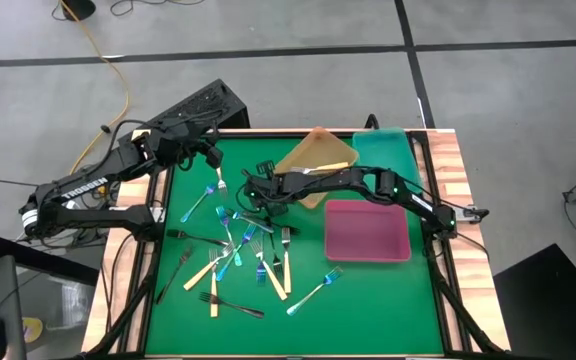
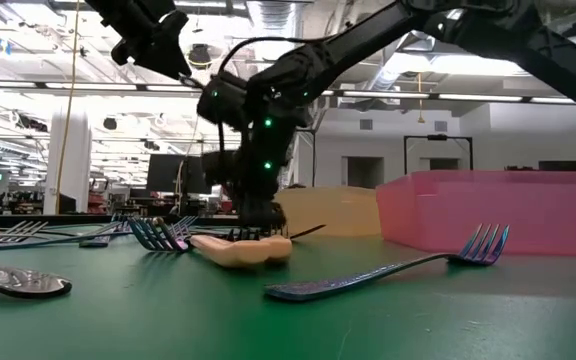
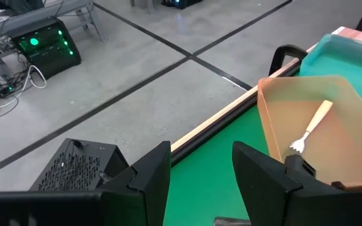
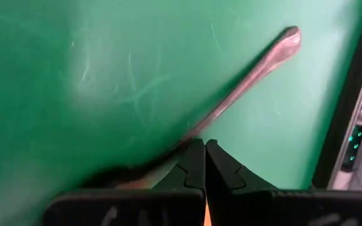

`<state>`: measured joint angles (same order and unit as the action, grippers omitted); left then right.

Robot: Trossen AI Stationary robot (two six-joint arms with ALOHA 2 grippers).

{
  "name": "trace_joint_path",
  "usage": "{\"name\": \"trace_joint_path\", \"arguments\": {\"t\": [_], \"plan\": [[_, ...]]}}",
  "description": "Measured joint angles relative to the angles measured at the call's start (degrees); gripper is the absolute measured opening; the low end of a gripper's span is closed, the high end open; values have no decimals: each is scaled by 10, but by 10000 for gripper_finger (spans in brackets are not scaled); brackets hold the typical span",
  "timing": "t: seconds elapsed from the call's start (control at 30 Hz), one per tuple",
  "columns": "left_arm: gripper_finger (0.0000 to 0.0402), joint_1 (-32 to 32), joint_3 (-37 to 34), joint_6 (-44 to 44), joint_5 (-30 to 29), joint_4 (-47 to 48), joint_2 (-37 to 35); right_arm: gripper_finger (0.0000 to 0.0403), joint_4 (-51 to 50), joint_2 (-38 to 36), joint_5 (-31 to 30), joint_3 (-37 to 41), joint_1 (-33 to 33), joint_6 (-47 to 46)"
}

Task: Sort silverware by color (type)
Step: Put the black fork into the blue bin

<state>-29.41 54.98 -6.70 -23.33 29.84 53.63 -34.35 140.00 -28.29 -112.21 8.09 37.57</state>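
Several forks (image 1: 238, 245), cream-handled, iridescent blue and black, lie scattered on the green mat. My right gripper (image 1: 251, 190) reaches in from the right and is shut. It is low over the mat at the far side of the pile (image 2: 268, 218). In the right wrist view its tips (image 4: 204, 150) stand at a shiny fork handle (image 4: 250, 75) lying flat on the mat. My left gripper (image 1: 214, 158) hangs open, high over the mat's far left corner, with nothing between its fingers (image 3: 201, 182). One cream fork (image 3: 312, 125) lies in the orange tray (image 1: 303, 150). My right gripper's shut fingertips come down slanting onto the mat right beside the shiny fork's handle (image 4: 197, 132), about halfway along it. The fork lies flat on the mat. Whether the tips touch it, I cannot tell.
A teal tray (image 1: 383, 150) stands at the far right, next to the orange one. A pink tray (image 1: 368, 232) stands on the mat's right side. A lone iridescent fork (image 2: 388, 272) lies near the front. A black box (image 1: 203, 108) sits beyond the table's far left corner.
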Motion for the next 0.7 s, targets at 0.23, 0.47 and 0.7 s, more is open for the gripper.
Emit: {"name": "trace_joint_path", "arguments": {"t": [0.23, 0.47, 0.7], "plan": [[156, 0, 0, 0, 0, 1, 0, 18, 3, 6, 52, -22, -30, 2], [156, 0, 0, 0, 0, 8, 0, 30, -71, 6, 34, -103, -54, -31], [156, 0, 0, 1, -2, 24, 0, 18, -287, 6, -19, -217, -32, -65]]}}
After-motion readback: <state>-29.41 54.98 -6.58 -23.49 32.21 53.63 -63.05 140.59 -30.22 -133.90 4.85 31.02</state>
